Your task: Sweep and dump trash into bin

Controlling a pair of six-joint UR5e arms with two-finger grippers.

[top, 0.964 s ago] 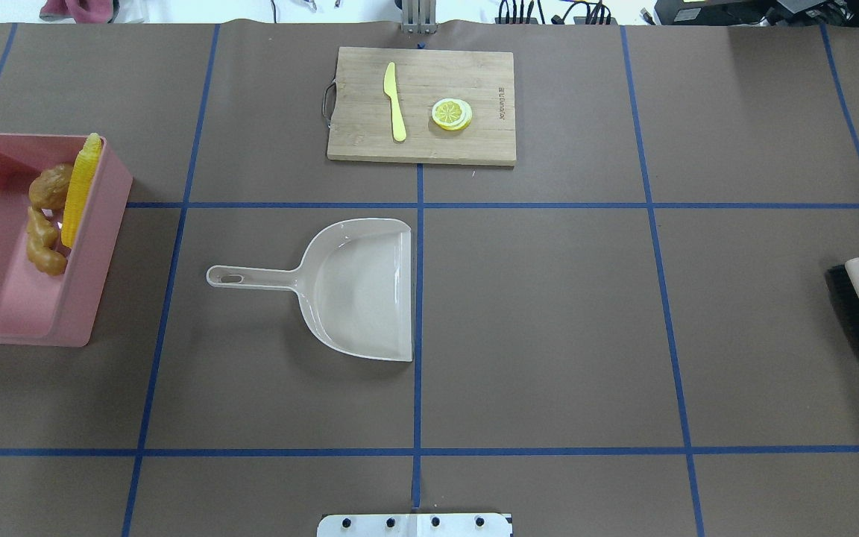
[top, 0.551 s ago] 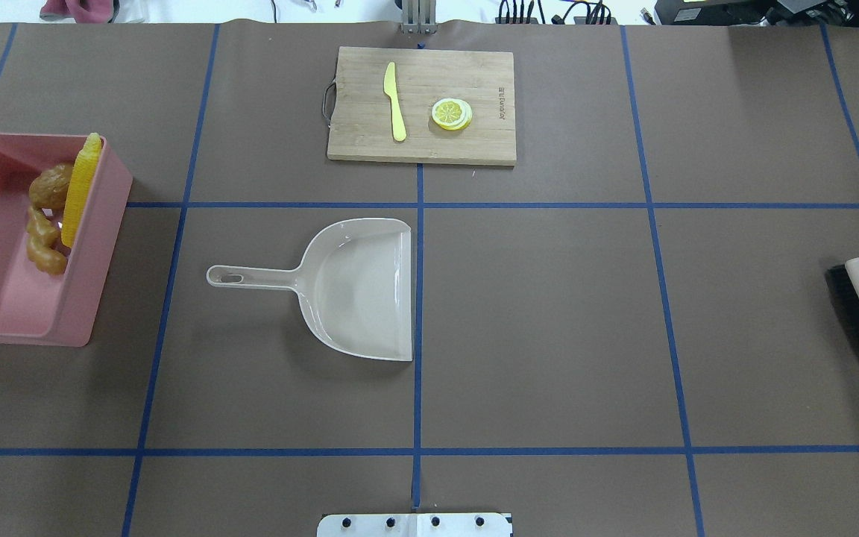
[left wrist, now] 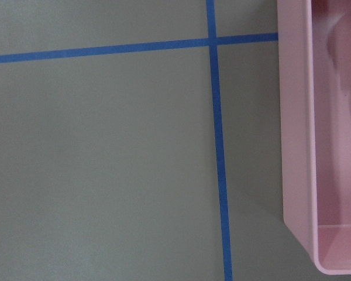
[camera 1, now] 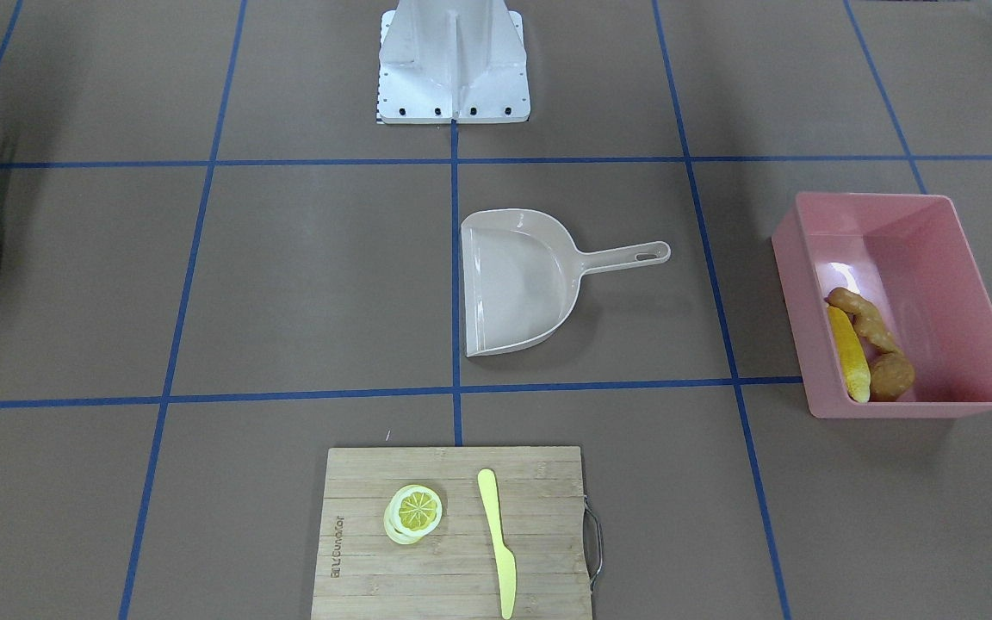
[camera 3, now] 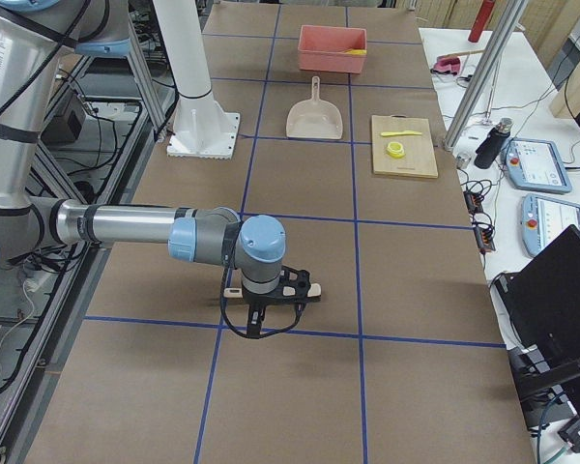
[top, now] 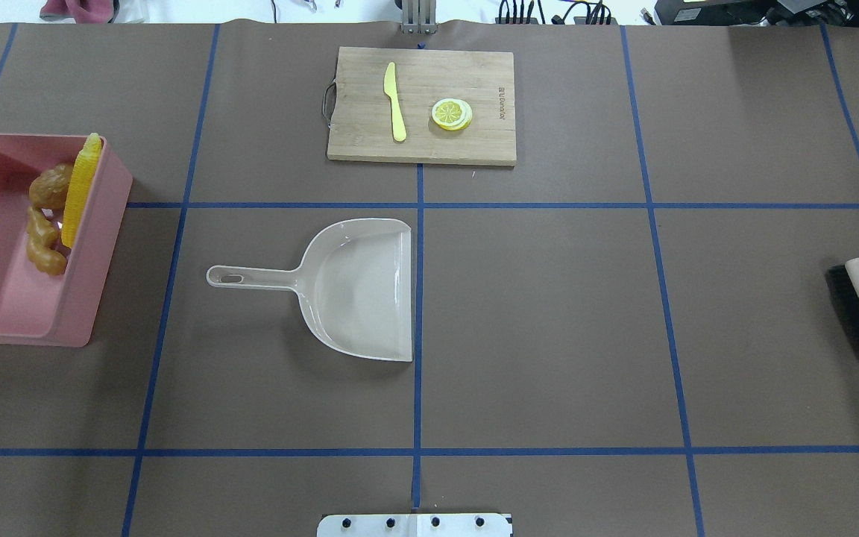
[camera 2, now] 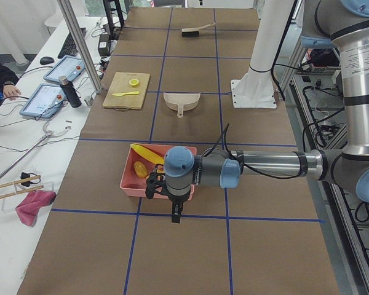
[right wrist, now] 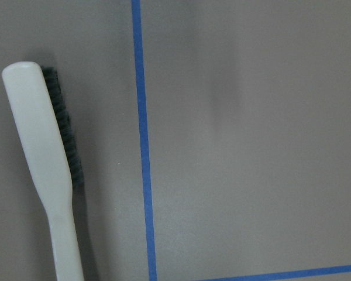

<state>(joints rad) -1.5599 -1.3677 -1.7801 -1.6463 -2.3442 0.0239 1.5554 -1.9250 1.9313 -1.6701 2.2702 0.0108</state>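
Closing out the sweep, both arms hanging free

Hanging over bare table, the left gripper sits just beside the near wall of the bin. Its wrist camera sees only brown paper, blue tape and a pink corner with bits of the trash inside. It shows in the side view alone, so I cannot tell whether its jaws are spread or pressed together. It does not appear to carry anything.

The right gripper hovers at the table's other end, above the brush, which lies flat on the table. It too shows only from the side, and I cannot tell how its jaws stand.

Further out, the trash is all inside the bin. The corn cob leans against the wall nearest the table's middle, with the ginger root and the potato tucked beside it. The dustpan lies empty near the centre, well apart from both grippers. On the cutting board at the far edge, the plastic knife and lemon slice are not trash and belong where they are.

By my reading the dump is done and both tools are set down, so this is the tail of the task. The next move should need nothing more than drawing the arms back. The left one needs care not to clip the bin's rim.

Against the overhead pictures from a second ago, nothing differs: bin, dustpan, brush and board sit in the same places.
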